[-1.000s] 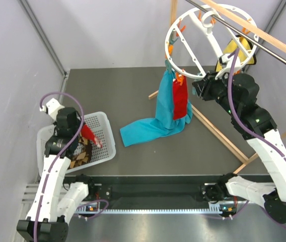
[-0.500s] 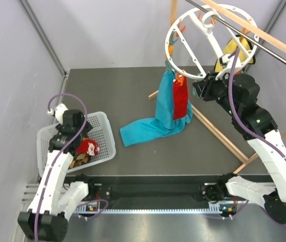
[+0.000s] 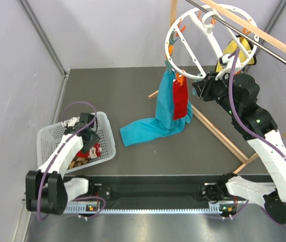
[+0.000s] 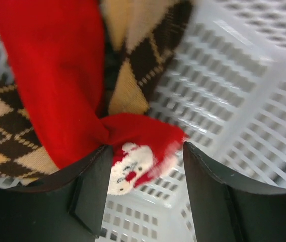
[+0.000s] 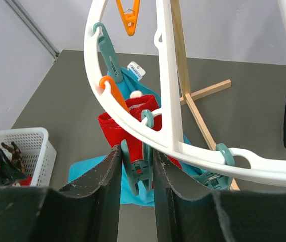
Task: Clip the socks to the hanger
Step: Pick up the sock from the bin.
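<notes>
The white ring hanger [image 3: 222,7] hangs from the rail at the upper right, with orange and teal clips on its rim. One red sock [image 3: 180,103] hangs clipped to it. My right gripper [image 3: 199,91] is shut on a teal clip [image 5: 142,174] under the rim [image 5: 165,75], its fingers pressing both sides. My left gripper [image 3: 87,143] is down in the white basket, jaws open. The toe of a red sock [image 4: 57,75] with a white face patch lies between its fingers, unclamped. Checkered brown and tan socks [image 4: 138,55] lie under it.
The white mesh basket [image 3: 105,132] sits at the near left. A long teal cloth [image 3: 148,128] hangs from the hanger and trails onto the table. A yellow cloth [image 3: 232,49] hangs behind the ring. The wooden frame's leg [image 3: 218,133] runs diagonally on the right.
My left gripper has come down from above the basket into it and now stands open. The right arm has not moved.
</notes>
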Tool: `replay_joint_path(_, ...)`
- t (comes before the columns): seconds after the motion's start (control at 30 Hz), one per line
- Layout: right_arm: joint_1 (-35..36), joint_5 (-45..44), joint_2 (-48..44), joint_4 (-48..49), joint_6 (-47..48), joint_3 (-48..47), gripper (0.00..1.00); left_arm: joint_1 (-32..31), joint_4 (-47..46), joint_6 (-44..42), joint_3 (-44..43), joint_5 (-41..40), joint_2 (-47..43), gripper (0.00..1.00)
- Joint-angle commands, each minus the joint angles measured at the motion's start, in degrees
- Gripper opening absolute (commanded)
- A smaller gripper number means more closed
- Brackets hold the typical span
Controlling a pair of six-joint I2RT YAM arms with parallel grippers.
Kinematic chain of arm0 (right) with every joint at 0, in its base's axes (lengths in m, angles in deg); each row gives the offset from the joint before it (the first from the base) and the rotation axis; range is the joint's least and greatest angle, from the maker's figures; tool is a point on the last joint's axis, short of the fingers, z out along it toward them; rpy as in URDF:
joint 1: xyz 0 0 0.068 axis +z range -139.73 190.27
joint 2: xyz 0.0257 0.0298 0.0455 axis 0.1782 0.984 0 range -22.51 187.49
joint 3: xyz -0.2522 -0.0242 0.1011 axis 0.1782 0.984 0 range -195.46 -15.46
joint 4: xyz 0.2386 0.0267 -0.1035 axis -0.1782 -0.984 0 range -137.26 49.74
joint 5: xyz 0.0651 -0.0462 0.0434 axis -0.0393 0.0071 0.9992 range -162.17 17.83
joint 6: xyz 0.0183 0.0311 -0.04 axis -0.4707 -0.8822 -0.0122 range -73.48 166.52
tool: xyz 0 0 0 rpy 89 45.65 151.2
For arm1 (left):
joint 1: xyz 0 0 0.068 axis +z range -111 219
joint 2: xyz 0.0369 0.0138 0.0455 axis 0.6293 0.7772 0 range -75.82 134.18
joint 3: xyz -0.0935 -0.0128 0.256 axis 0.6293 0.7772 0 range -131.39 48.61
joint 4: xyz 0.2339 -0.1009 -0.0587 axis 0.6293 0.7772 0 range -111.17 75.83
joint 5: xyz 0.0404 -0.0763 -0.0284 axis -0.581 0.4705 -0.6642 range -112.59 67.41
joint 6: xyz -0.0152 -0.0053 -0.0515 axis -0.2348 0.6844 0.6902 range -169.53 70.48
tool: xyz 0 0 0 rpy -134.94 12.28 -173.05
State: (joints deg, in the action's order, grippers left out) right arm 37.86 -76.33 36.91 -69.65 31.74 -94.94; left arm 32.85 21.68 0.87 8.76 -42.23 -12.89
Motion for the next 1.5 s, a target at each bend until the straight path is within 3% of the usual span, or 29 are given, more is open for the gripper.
replay_joint_path(0.0,-0.2,2.5,-0.6,-3.0,-0.4,1.0,0.00,-0.3,5.5,7.8,-1.1,-6.7,5.4,0.63)
replay_joint_path(0.13,-0.3,2.6,-0.4,-3.3,-0.2,1.0,0.00,-0.2,8.4,12.8,-2.8,-9.5,12.1,0.52)
replay_joint_path(0.17,-0.3,2.6,-0.4,-3.2,-0.2,1.0,0.00,-0.2,8.2,13.7,-2.7,-9.5,12.6,0.46)
replay_joint_path(0.2,-0.2,2.8,-0.4,-3.2,-0.3,1.0,0.00,-0.2,7.9,13.9,-2.4,-9.0,12.3,0.31)
replay_joint_path(0.27,-0.2,2.8,-0.6,-3.2,-0.4,1.0,0.00,-0.2,6.9,14.3,-1.5,-8.8,10.6,0.17)
replay_joint_path(0.4,-0.2,2.7,-0.7,-3.5,-0.2,0.9,0.00,-0.2,8.6,13.4,-2.4,-8.8,4.0,0.00)
replay_joint_path(0.5,-0.3,2.5,-0.7,-3.6,0.0,0.7,0.00,-0.2,10.2,11.2,-5.2,-6.6,-2.8,0.00)
replay_joint_path(0.63,-0.3,2.5,-0.7,-3.6,0.0,0.8,0.00,-0.2,1.2,-0.5,-5.0,7.2,-15.0,0.00)
replay_joint_path(0.77,-0.3,2.5,-0.7,-3.7,-0.1,1.0,0.00,-0.1,-6.3,-3.4,-3.5,15.0,-27.4,0.00)
replay_joint_path(1.0,-0.3,3.0,-0.4,-3.7,-0.3,0.3,0.00,-0.1,-11.3,-4.6,-7.9,22.6,-29.9,0.00)
replay_joint_path(1.07,-0.3,3.1,-0.4,-3.9,-0.4,0.0,0.00,-0.2,-5.3,-3.8,-10.1,20.2,-28.0,0.00)
replay_joint_path(1.13,-0.3,3.3,-0.5,-4.1,-0.5,-0.1,0.00,-0.2,3.4,-2.0,-13.5,10.8,-26.9,0.00)
replay_joint_path(1.23,-0.3,3.2,-1.0,-4.1,-0.5,0.3,0.00,-0.2,7.9,0.0,-13.6,-1.0,-27.1,0.00)
replay_joint_path(1.33,-0.2,3.2,-1.1,-4.4,-0.5,0.3,0.00,-0.1,8.2,1.7,-10.0,-5.0,-28.4,0.01)
replay_joint_path(1.47,-0.3,3.4,-1.1,-4.3,-0.6,0.2,0.00,-0.1,5.5,3.0,-3.2,-3.6,-25.1,0.04)
